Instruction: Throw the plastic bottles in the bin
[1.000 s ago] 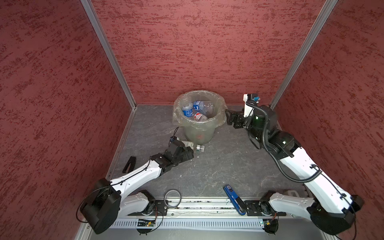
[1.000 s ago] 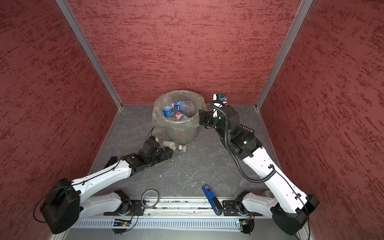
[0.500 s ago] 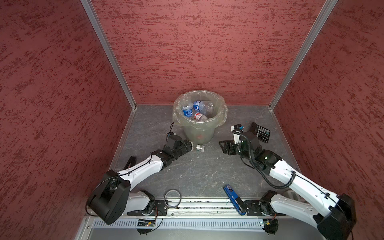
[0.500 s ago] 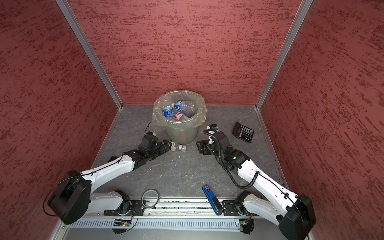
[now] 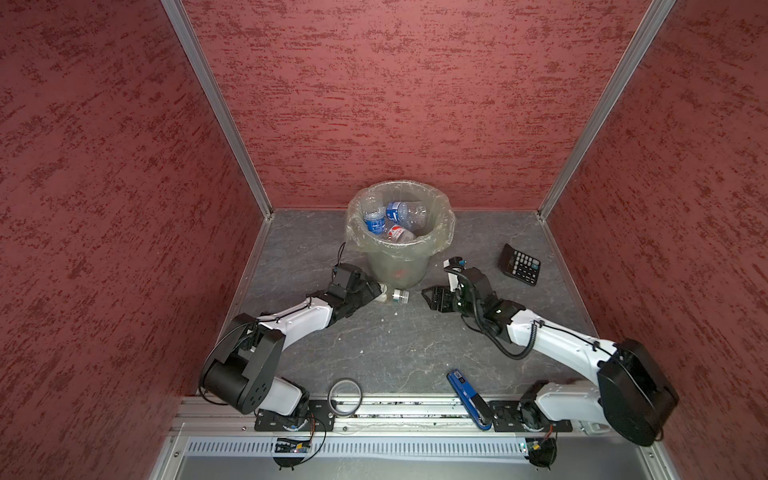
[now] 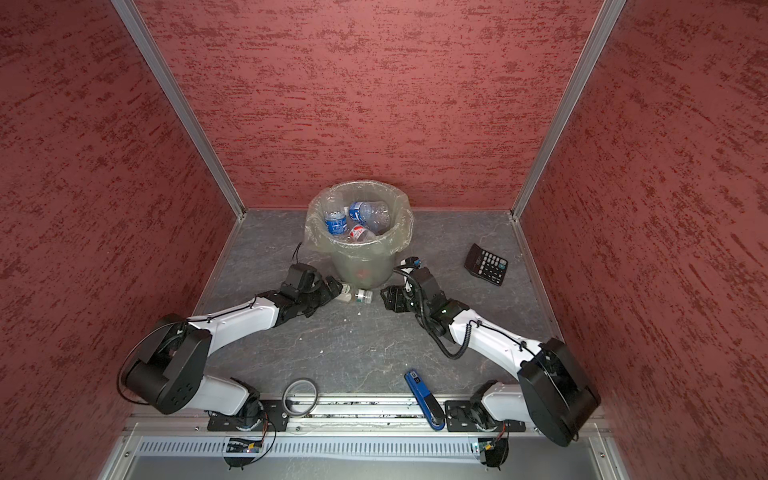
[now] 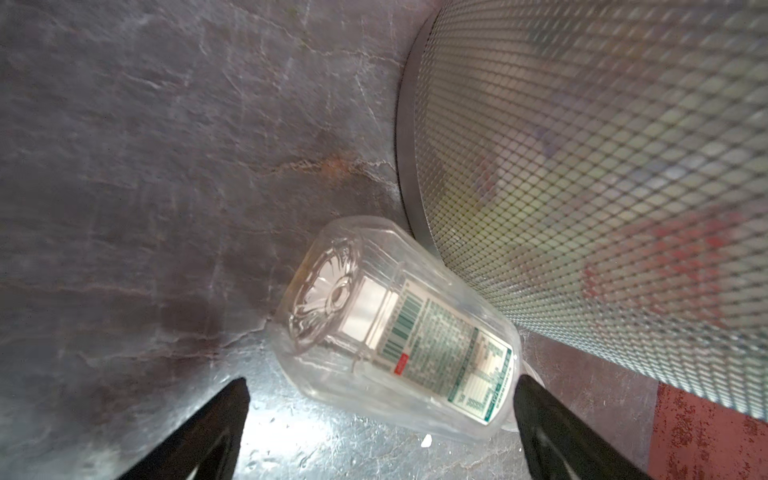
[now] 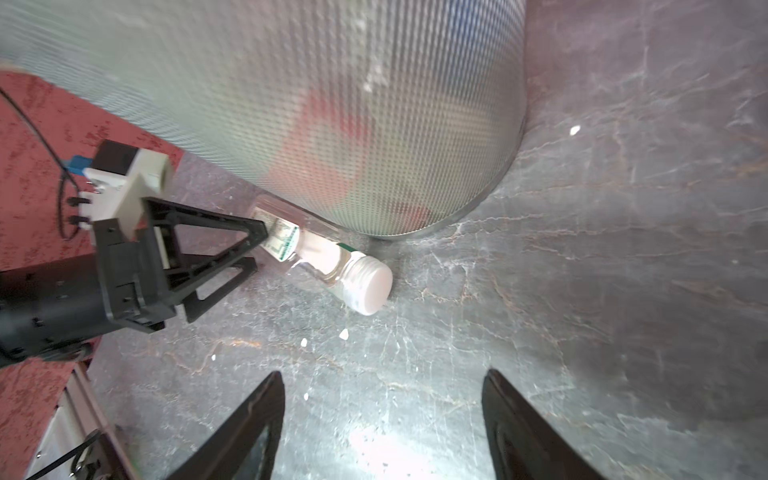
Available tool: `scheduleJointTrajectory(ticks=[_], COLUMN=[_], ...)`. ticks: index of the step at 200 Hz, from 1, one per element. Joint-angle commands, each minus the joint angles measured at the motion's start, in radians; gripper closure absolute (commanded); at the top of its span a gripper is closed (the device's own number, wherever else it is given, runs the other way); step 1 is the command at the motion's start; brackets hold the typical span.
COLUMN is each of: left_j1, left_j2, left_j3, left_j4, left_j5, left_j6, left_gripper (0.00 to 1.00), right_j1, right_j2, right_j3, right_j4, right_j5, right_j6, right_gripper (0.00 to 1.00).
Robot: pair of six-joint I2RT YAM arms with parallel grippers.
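Note:
One clear plastic bottle (image 5: pixel 395 296) (image 6: pixel 360 296) with a white cap lies on its side on the floor, against the foot of the bin (image 5: pixel 395 270) (image 6: pixel 361 268). My left gripper (image 5: pixel 376 291) (image 7: pixel 380 384) is open wide, and the bottle's (image 7: pixel 395 332) bottom end lies between its fingertips. My right gripper (image 5: pixel 430 297) (image 8: pixel 384 377) is open and empty, low over the floor on the cap side, a short way from the bottle (image 8: pixel 332 262). Several bottles (image 5: pixel 397 218) lie inside the bin. The right wrist view shows the left gripper (image 8: pixel 257 245) at the label.
A black calculator (image 5: pixel 519 270) (image 6: pixel 485 264) lies to the right of the bin. A blue-and-black tool (image 5: pixel 467 399) and a tape ring (image 5: pixel 345 397) lie by the front rail. Red walls close in the left, back and right sides.
My right arm came down from beside the bin's rim to the floor near the bottle's cap, its jaws narrower. My left gripper moved forward onto the bottle's bottom end.

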Motion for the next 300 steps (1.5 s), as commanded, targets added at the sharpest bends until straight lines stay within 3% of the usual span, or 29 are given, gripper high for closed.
scheduleJointTrajectory(ticks=[1, 55, 143, 249, 284, 300], left_j1=[0.026, 0.044, 0.051, 0.102, 0.121, 0.116], left_j2=[0.016, 0.001, -0.139, -0.179, -0.179, -0.162], left_j3=[0.025, 0.037, -0.074, -0.090, -0.082, -0.065], left_j4=[0.041, 0.017, -0.031, -0.054, -0.061, -0.040], left_j5=[0.026, 0.062, 0.058, 0.060, 0.068, 0.101], left_j6=[-0.006, -0.003, -0.010, 0.013, 0.038, 0.066], left_gripper=[0.01, 0.00, 0.00, 0.00, 0.00, 0.00], right_j1=[-0.011, -0.015, -0.012, 0.126, 0.153, 0.153], right_j2=[0.060, 0.277, 0.425, 0.398, 0.303, 0.217], right_j3=[0.007, 0.076, 0.125, 0.103, 0.068, 0.061], right_j4=[0.160, 0.321, 0.487, 0.440, 0.427, 0.367], right_j5=[-0.025, -0.123, -0.259, -0.286, -0.301, -0.255], right_j6=[0.038, 0.067, 0.075, 0.069, 0.091, 0.072], right_gripper=[0.24, 0.25, 0.26, 0.26, 0.26, 0.25])
